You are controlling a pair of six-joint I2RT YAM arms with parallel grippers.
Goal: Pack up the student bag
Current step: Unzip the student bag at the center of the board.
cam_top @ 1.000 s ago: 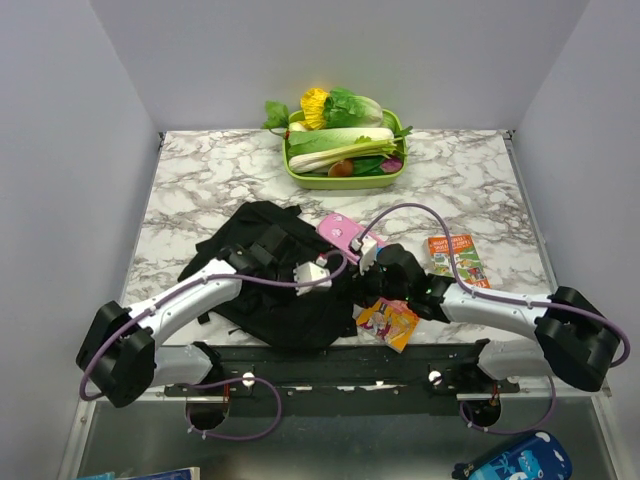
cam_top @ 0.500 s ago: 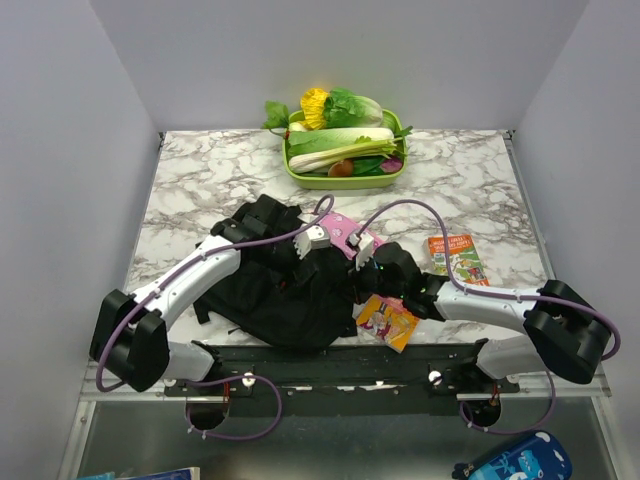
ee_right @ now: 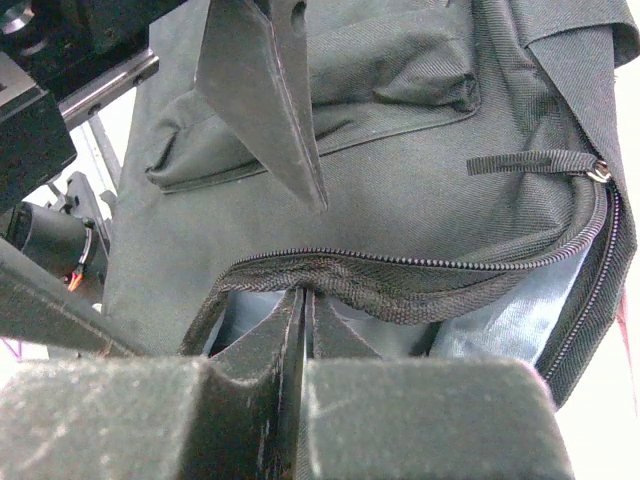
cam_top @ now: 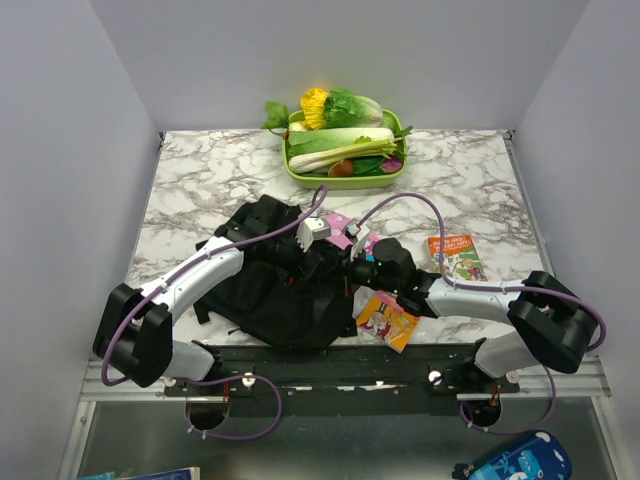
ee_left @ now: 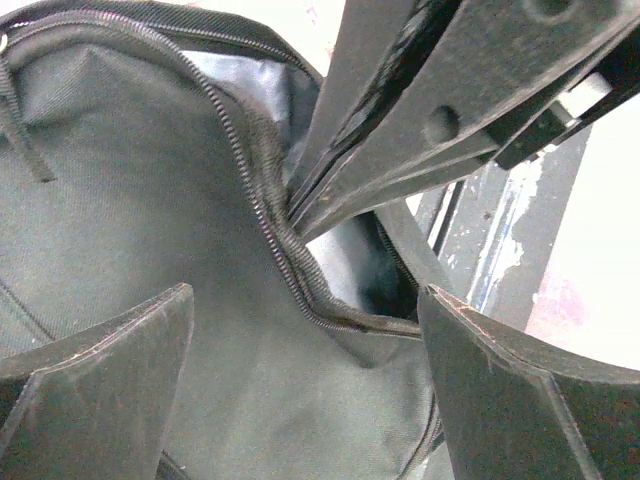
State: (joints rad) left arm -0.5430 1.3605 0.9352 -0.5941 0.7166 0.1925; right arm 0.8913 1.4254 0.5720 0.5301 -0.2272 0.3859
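Two pincers: both meet at the student bag (cam_top: 262, 292).
Overhead only: bag lies on the tabletop (cam_top: 200, 180), at its near edge.
Left pincer (ee_left: 305, 300): spread wide, gripping nothing.
Right pincer (ee_right: 303, 295): clamped on zip edge (ee_right: 400, 275).
Hidden overhead: fingertips, lost against black fabric.

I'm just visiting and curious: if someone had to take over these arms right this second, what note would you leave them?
Right gripper: shut on the zip edge of the student bag, apparently holding its mouth open.
Left gripper: open, empty, over that opening.
Bag lies near the marble table's front edge; grey lining shows, nothing visible packed inside.
Outside it: pink pencil case at its far right corner, orange snack packet and small booklet to its right.
Done: bag unzipped. Left: probably load those items, then zip up.
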